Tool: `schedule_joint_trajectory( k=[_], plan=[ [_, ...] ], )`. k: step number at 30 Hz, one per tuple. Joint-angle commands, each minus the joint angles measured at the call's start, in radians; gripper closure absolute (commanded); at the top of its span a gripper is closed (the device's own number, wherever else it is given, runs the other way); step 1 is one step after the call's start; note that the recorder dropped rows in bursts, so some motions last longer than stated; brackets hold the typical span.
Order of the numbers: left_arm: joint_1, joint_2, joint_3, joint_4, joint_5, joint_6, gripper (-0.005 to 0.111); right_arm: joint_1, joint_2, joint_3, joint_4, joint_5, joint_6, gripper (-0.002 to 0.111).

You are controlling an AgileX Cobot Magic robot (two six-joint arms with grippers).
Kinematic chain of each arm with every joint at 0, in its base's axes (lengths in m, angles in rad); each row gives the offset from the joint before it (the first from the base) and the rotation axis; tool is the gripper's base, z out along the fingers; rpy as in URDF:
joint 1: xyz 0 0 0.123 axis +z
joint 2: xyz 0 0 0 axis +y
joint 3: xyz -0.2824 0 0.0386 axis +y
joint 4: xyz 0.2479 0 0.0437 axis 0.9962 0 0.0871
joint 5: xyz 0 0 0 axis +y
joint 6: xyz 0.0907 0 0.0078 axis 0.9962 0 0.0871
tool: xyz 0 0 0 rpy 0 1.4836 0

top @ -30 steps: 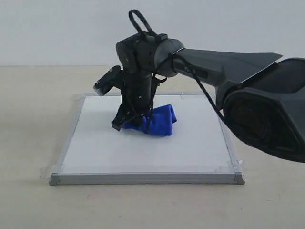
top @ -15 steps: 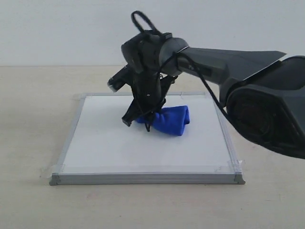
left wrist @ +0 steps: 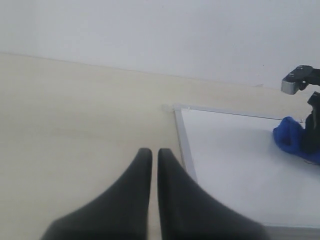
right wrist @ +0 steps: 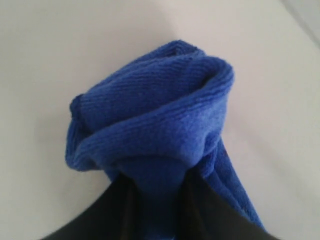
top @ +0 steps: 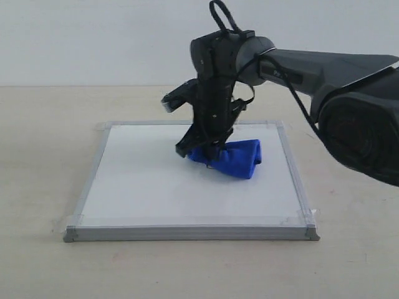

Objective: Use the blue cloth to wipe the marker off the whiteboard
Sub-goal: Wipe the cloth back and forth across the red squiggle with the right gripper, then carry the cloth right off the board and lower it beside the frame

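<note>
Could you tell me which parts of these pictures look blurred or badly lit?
Left wrist view: the left gripper is a blurred dark shape, the whiteboard sharper. Right wrist view: the blue cloth is sharp, the right gripper dark and soft. Exterior view: even light, no glare.

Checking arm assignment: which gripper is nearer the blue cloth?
Right. The right gripper is clamped on the blue cloth on the whiteboard; the left gripper is shut over the table, off the board's edge, apart from the cloth.

Whiteboard (top: 137, 187) left half and near strip open; right claw (top: 201, 154) plus blue cloth (top: 240, 159) block centre-right. Table (top: 37, 156) left side open.
</note>
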Motion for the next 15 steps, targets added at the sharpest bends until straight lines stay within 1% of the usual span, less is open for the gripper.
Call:
schedule_joint_trajectory(
  k=[1, 4, 7, 8, 11, 15],
  plan=[
    [0.003, -0.003, 0.004, 0.003, 0.001, 0.006, 0.102, 0.123, 0.035, 0.020, 0.203, 0.032, -0.071, 0.108],
    [0.003, -0.003, 0.004, 0.003, 0.001, 0.006, 0.102, 0.134, 0.035, 0.020, 0.074, 0.032, -0.006, 0.108],
    [0.003, -0.003, 0.004, 0.003, 0.001, 0.006, 0.102, 0.097, 0.032, 0.044, -0.093, 0.032, 0.118, 0.108],
    [0.003, -0.003, 0.004, 0.003, 0.001, 0.006, 0.102, 0.069, 0.029, 0.061, -0.141, 0.032, 0.165, 0.108],
    [0.003, -0.003, 0.004, 0.003, 0.001, 0.006, 0.102, -0.014, 0.018, 0.142, -0.163, 0.032, 0.268, 0.108],
    [0.003, -0.003, 0.004, 0.003, 0.001, 0.006, 0.102, -0.116, 0.000, 0.251, -0.158, 0.032, 0.304, 0.108]
  ],
)
